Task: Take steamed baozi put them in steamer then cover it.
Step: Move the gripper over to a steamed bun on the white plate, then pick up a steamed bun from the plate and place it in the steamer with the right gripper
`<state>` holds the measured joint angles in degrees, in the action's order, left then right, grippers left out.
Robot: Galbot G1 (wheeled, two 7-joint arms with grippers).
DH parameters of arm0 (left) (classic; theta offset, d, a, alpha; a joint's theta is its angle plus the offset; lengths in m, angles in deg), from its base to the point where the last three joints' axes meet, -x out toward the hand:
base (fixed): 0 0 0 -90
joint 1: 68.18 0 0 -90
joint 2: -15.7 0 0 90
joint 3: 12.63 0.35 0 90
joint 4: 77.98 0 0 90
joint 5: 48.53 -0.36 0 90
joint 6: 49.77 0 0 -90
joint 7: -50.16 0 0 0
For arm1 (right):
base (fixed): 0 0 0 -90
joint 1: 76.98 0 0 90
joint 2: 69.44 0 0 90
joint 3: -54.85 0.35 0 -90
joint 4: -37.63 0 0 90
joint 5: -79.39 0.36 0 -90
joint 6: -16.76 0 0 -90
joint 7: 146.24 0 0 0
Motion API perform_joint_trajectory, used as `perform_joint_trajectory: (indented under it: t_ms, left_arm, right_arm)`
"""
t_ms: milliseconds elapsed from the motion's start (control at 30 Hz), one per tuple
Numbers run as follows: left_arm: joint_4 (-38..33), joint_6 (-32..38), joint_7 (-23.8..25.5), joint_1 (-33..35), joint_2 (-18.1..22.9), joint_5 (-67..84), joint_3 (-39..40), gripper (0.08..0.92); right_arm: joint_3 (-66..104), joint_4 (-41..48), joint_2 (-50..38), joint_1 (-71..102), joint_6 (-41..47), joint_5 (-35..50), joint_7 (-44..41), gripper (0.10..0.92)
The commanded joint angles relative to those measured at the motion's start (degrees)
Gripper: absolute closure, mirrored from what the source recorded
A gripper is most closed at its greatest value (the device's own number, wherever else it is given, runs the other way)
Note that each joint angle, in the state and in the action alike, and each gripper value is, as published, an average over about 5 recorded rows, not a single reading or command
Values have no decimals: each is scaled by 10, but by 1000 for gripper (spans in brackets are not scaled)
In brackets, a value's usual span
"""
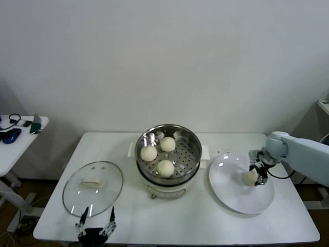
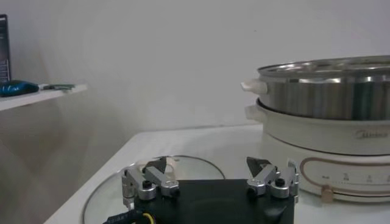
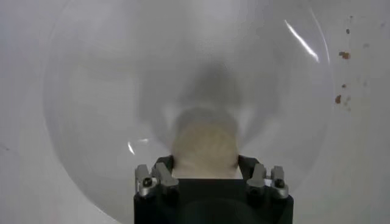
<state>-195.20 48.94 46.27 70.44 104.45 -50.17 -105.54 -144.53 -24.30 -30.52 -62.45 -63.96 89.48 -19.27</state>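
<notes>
Three cream-white baozi (image 1: 165, 168) lie in the shiny steel steamer (image 1: 191, 149) on its white pot base in the middle of the table. The fourth baozi (image 1: 250, 178) is over the flat white plate (image 1: 236, 198) on the right. My right gripper (image 1: 257, 172) is closing on it. In the right wrist view the baozi (image 3: 204, 146) fills the gap between my right gripper's (image 3: 204, 165) fingers, above the plate (image 3: 122, 73). My left gripper (image 1: 96, 220) is open and empty at the table's front left edge. It also shows in the left wrist view (image 2: 210, 167).
A glass lid (image 1: 92, 188) with a white knob lies flat left of the steamer, just behind my left gripper; it also shows in the left wrist view (image 2: 109, 195), with the steamer (image 2: 329, 97) to one side. A side table (image 1: 20, 134) with small items stands far left.
</notes>
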Motion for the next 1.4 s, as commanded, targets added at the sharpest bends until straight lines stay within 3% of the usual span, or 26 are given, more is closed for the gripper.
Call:
perform_joint_trajectory:
  t_ms: [33,200,367,533,633,967,1400]
  left_arm:
    - [-4,0,0,1,-1,-1,0,177]
    - [-9,-1,0,0,-3,-1,3,177]
    - [-13,-3,1,-1,-8,0,5,177]
    - [-19,-2,1,-2,-12,2,6,177]
    - [-21,-2,1,-3,-13,4,6,177]
    - [-20,-2,1,-7,-11,10,-3,177]
    - [-11,-3,2,-8,-10,14,-10,177]
  right_arm:
    - [-54,-68,-19,-106,3,21,-2,329]
    - [-207,-181,-18,-335,9,109,-13,330]
    - [-273,-259,43,-514,31,240,-23,330]
    - [-235,-293,122,-556,72,375,-7,330]
    - [-206,-297,161,-536,92,411,9,330]
    - [-180,-228,257,-355,115,365,48,330]
    - [-162,-127,276,-237,104,262,47,330]
